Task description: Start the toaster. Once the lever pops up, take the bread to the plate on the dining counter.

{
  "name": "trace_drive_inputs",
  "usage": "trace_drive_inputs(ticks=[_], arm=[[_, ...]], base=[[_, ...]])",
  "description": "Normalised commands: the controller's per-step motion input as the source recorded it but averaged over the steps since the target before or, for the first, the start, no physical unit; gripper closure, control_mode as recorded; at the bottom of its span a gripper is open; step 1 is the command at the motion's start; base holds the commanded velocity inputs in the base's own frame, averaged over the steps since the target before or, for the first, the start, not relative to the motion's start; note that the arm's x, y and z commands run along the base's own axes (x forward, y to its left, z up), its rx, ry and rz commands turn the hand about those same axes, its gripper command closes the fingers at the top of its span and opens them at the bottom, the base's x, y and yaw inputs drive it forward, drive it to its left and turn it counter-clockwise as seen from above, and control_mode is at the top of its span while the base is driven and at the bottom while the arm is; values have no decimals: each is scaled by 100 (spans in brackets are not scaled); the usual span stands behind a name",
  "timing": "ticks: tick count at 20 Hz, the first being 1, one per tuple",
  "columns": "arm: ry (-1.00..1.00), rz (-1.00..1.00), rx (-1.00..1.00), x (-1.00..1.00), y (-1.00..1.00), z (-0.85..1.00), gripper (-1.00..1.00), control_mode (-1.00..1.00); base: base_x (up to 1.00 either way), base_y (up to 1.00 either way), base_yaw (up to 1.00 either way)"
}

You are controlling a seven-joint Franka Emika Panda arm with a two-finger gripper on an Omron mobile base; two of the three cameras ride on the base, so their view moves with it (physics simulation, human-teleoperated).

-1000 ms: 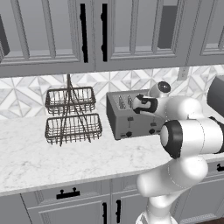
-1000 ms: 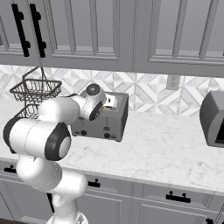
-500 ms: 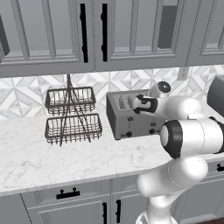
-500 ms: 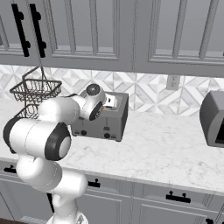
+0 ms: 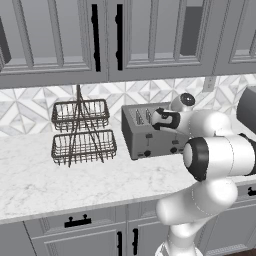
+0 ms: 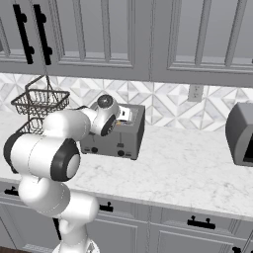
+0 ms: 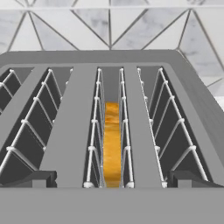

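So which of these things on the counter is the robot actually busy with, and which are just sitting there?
Part of the job:
- the toaster
- the bread, standing in the toaster's middle slot
- the gripper, open, just above that slot

Just lying about:
- the wire basket rack, left of the toaster
- the grey appliance, far along the counter
- the wall cabinets

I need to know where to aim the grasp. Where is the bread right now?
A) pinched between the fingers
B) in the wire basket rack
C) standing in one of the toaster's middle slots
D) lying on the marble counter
C: the hand view shows the bread standing on edge between the wire guides of a middle slot of the toaster.
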Motion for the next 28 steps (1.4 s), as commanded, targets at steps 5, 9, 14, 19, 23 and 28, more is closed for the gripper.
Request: trace_drive_inputs(ticks=[5,9,14,19,23,28], arm=[[0,0,0,0,0,0,-100,-100],[0,0,0,0,0,0,-100,-100],[0,0,0,0,0,0,-100,-100],[0,0,0,0,0,0,-100,-100],[0,0,0,0,0,0,-100,-100],[0,0,0,0,0,0,-100,-100]], base=[[0,0,0],[0,0,0],[0,0,0],[0,0,0],[0,0,0],[0,0,0]])
